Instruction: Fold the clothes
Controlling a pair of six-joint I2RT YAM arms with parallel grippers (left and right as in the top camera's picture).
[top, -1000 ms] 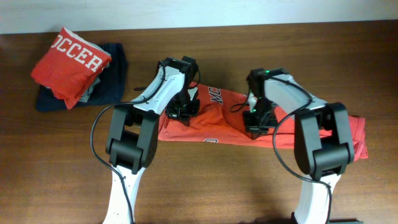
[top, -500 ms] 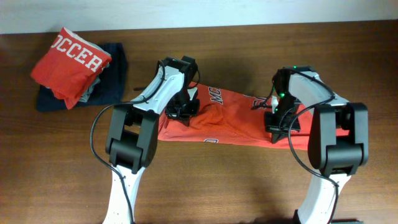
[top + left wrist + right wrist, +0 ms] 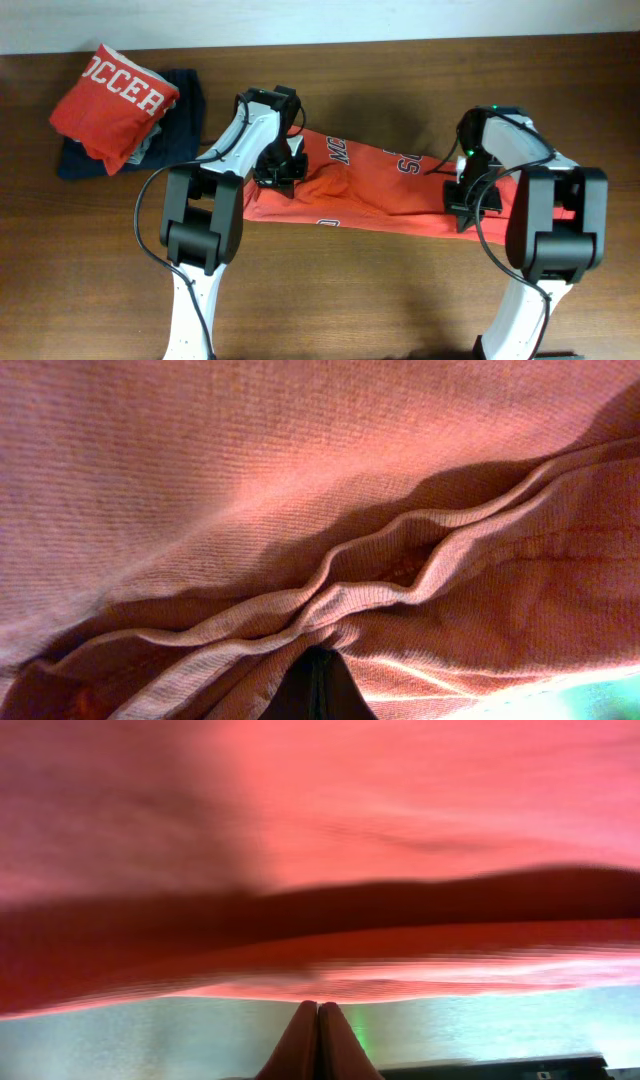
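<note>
Mid-fold: shirt [image 3: 375, 188] lay stretched as a band across the table [image 3: 350, 290], L gripper [image 3: 316, 668] and R gripper [image 3: 319, 1025] pressed together, apparently pinching its ends; next needs an even, taut carry-over w/o slip.

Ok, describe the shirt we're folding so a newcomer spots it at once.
On the wooden table, look at the centre: a coral-red T-shirt lies in a long band, pinched by the left gripper while the right gripper slides along it. Unlike the red shirt bundled on the navy garment at back left, it is spread out.
</note>
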